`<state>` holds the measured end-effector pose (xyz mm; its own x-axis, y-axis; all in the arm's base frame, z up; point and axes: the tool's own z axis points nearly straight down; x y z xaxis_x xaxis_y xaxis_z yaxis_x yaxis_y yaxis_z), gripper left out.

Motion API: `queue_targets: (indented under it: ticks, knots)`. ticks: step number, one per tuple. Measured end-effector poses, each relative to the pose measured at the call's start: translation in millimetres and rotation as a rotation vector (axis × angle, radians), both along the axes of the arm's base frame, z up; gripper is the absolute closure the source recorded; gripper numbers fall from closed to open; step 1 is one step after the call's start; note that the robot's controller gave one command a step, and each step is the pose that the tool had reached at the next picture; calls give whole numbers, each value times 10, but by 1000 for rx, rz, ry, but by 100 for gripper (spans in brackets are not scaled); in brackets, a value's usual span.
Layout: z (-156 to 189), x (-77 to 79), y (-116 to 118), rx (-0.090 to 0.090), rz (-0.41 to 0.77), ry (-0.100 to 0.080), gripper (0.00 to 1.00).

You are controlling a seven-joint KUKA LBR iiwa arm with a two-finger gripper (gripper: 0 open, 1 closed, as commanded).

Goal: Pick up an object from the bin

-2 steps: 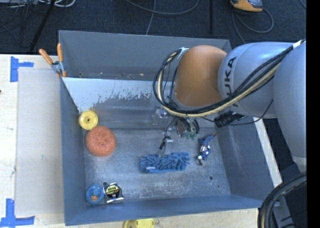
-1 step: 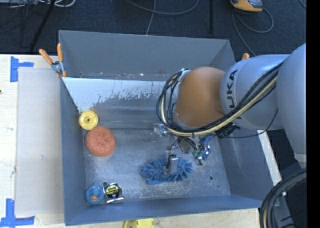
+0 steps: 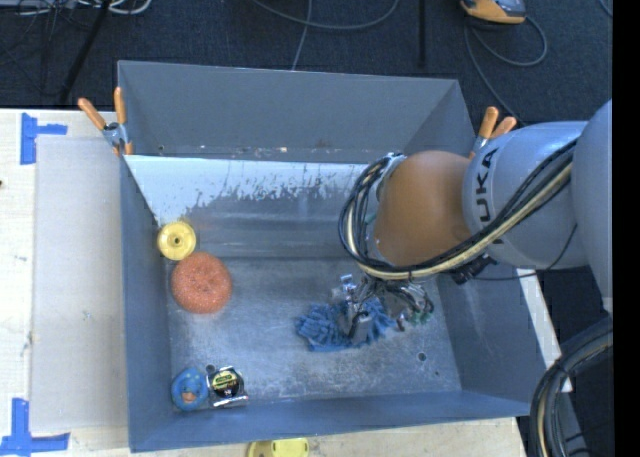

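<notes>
Gripper (image 3: 356,311) low over the crumpled blue cloth (image 3: 328,328), right of centre in the bin (image 3: 262,295), toward its near wall. Open or closed? Can't tell. Best squeeze a thick fold, then lift straight.

We're high above the grey metal bin (image 3: 300,135), looking down and slightly from one side, so its far wall tips up to face us and the near rim runs along the bottom. It's fairly close, bin mid-frame, dark floor (image 3: 200,25) beyond at the top, and the arm (image 3: 520,195) enters from the right.
</notes>
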<state>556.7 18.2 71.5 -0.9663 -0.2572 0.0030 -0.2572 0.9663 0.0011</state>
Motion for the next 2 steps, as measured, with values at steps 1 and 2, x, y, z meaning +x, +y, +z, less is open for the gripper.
queue_targets:
  ticks: [1, 2]
  knots:
    - [0, 0, 0, 0, -1, 0, 100]
    - [1916, -189, 49, 0, -23, -11, 100]
